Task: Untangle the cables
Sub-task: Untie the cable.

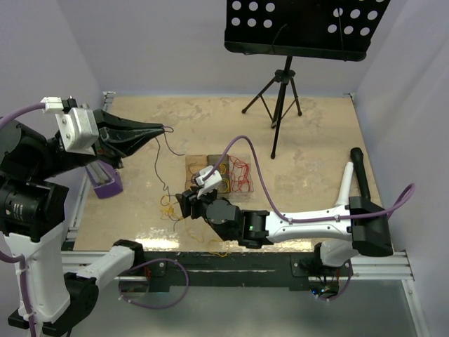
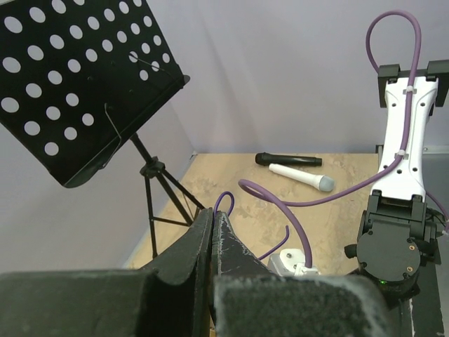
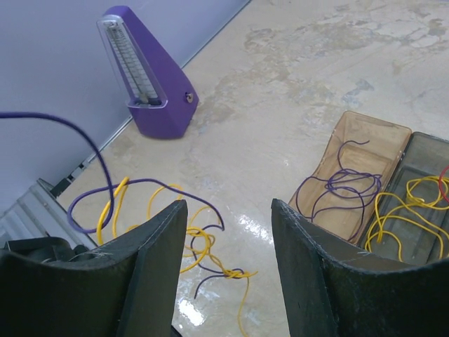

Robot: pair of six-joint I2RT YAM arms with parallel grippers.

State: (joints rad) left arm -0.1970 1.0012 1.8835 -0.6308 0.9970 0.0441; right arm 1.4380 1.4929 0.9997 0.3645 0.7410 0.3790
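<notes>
**Left jaws:** pressed fully together and raised above the left side of the bench (image 1: 295, 133). In the overhead view a dark purple wire (image 1: 156, 165) hangs from their tip down to the bench, so I judge it is pinched there. The left wrist view shows the two fingers (image 2: 235, 260) flush against each other. The wire itself is visible at their tips in that view.

**Right jaws:** wide apart with nothing between them, well above the bench near its front edge. They point at the tangle (image 3: 203, 253) of yellow and purple cables just ahead of the fingertips. I see no contact.

**Other cables:**
- Purple loops lie in the tan tray (image 3: 368, 133).
- Yellow loops lie in the dark tray (image 3: 421, 151) beside it.
- The red wires (image 1: 242, 175) sit in a further compartment.

The metronome (image 3: 151, 77) stands just beyond the tangle, by the bench's left edge.

**Risks:**
- A purple strand arcs up out of the tangle toward the left arm, so the lifted wire is probably knotted in. Pulling higher with the clump unheld could cinch the knot or lift the whole clump.
- The thin wire may slip from the pinch under tension.
- The right jaws could close on several strands at once, the purple one included.
- A dragged clump could snag the metronome and tip it.
</notes>
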